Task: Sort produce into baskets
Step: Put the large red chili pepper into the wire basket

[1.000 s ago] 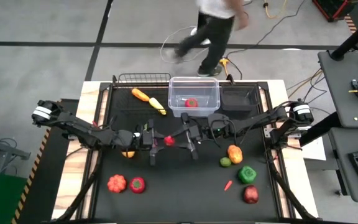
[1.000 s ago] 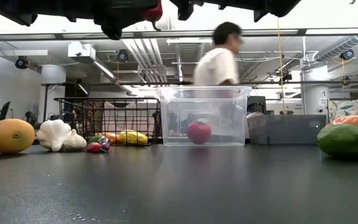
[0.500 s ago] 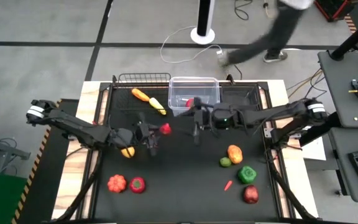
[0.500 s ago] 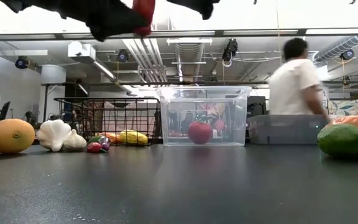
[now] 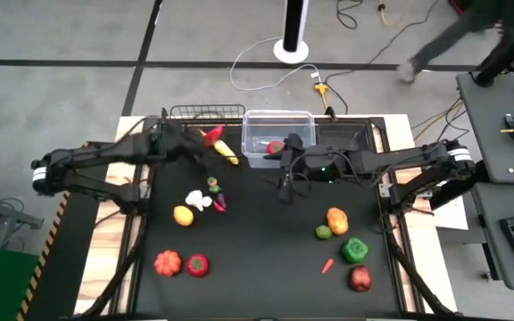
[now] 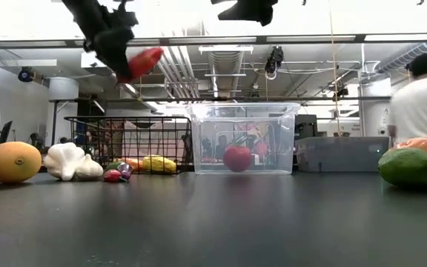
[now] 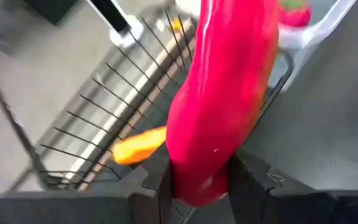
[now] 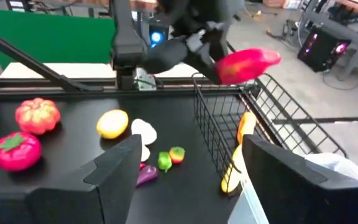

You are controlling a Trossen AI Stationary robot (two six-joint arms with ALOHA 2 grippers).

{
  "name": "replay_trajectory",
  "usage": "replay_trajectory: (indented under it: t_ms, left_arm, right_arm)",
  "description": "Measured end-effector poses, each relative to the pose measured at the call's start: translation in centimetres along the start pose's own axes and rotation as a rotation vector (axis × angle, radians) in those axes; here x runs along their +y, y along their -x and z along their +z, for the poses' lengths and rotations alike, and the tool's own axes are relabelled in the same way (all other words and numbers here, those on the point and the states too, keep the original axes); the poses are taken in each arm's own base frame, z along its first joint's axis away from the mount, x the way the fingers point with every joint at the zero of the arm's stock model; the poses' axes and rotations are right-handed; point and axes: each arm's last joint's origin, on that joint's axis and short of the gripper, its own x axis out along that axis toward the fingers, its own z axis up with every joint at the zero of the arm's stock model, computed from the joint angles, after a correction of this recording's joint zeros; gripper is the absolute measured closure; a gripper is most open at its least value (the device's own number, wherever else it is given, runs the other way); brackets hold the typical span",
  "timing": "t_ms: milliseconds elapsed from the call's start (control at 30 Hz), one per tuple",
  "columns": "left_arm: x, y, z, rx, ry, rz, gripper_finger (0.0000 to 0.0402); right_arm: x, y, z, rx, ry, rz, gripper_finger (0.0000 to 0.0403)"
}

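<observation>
The left end effector (image 5: 205, 138) hangs over the near edge of the black wire basket (image 5: 186, 114), pinching a red chilli (image 7: 225, 106) between its fingers; from the arm's own camera the chilli stands up out of the grip with the basket's wires right behind it, so I judge it is lined up to drop in there. The basket already holds an orange carrot (image 5: 201, 135) and a yellow corn (image 5: 227, 152), which suggests long vegetables are going into the wire one. Next to it, the clear plastic bin (image 5: 306, 120) has a red tomato (image 6: 237, 158) sitting on its floor, and the low dark tray (image 5: 346, 140) lies beyond that at the back of the bench (image 5: 266, 267). The right end effector (image 5: 282, 185) hovers just in front of the clear bin with its fingers spread wide and nothing between them, out of the left arm's way. A good deal remains on the bench: a yellow fruit (image 5: 183, 215), white garlic (image 5: 198, 201) and a few tiny pieces (image 5: 215, 194) on the left, a pumpkin (image 5: 167, 262) and another tomato (image 5: 197, 264) nearer the front, and on the right an orange piece (image 5: 337, 219), a green pepper (image 5: 355, 251), a small chilli (image 5: 327, 265) and a dark red fruit (image 5: 360, 279). A person (image 6: 421, 96) is walking past behind the bench.
</observation>
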Motion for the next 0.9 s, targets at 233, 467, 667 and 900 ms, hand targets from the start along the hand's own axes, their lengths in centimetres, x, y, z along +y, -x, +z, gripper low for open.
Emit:
replay_trajectory:
  t_ms: [233,467,667,900]
  left_arm:
    - [3.4,-3.0,-0.2,0.141,-0.041,0.033,0.0303]
    - [4.5,-5.1,-0.4,0.23,-0.097,0.053,0.0299]
    - [4.0,-6.7,-0.5,0.298,-0.159,0.02,0.0296]
    - [3.6,-8.0,-0.7,0.353,-0.177,0.016,0.0271]
  right_arm:
    - [0.0,0.1,-0.6,0.066,-0.034,0.0,0.0133]
    - [0.0,0.2,-1.2,0.125,-0.072,-0.002,0.0125]
    - [-0.2,1.0,-1.4,0.172,-0.118,-0.007,0.0117]
    - [-0.5,2.3,-1.4,0.208,-0.157,-0.014,0.0104]
